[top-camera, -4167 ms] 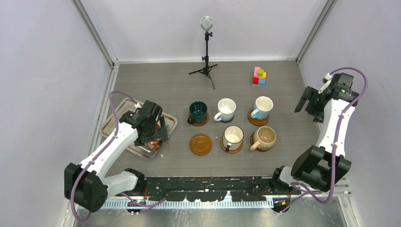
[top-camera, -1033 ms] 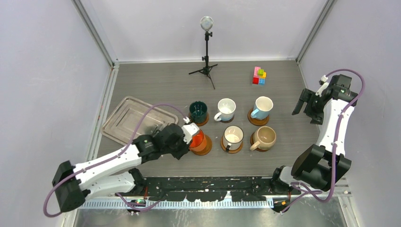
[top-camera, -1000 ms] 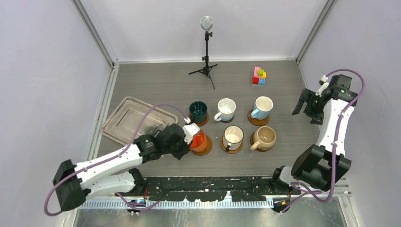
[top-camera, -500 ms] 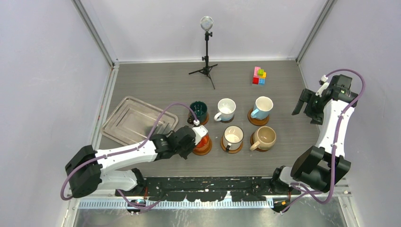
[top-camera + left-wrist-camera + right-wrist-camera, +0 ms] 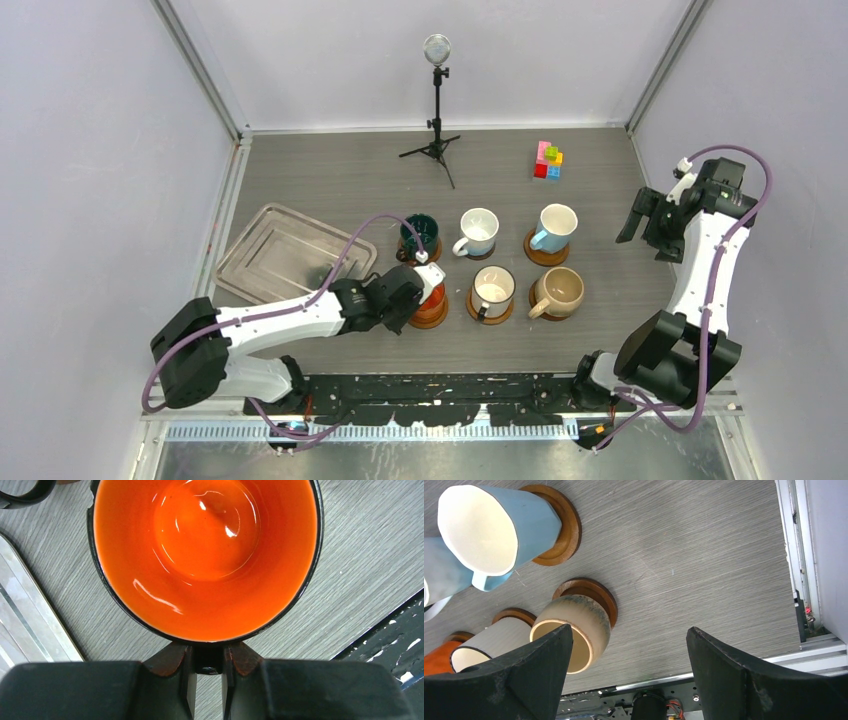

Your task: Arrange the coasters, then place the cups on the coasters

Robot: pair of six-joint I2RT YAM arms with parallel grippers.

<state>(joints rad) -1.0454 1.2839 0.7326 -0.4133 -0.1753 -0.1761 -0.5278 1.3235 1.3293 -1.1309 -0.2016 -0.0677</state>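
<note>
Orange cup (image 5: 431,289), brought over from the tray (image 5: 262,262) seconds ago, now hangs on or just above the last bare coaster (image 5: 431,319), front left of the group. Its handle stays clenched in the left gripper (image 5: 209,656), so only letting go seems left. The right gripper (image 5: 643,218) waits spread wide, empty.

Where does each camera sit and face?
Top: above, behind the arms, looking down at the table; both arms show.
Left wrist: on left arm, looking down into the orange mug; shut jaws grip it.
Right wrist: on right arm, looking down at the beige mug; one open jaw partly hides it.
All three show the orange mug.
</note>
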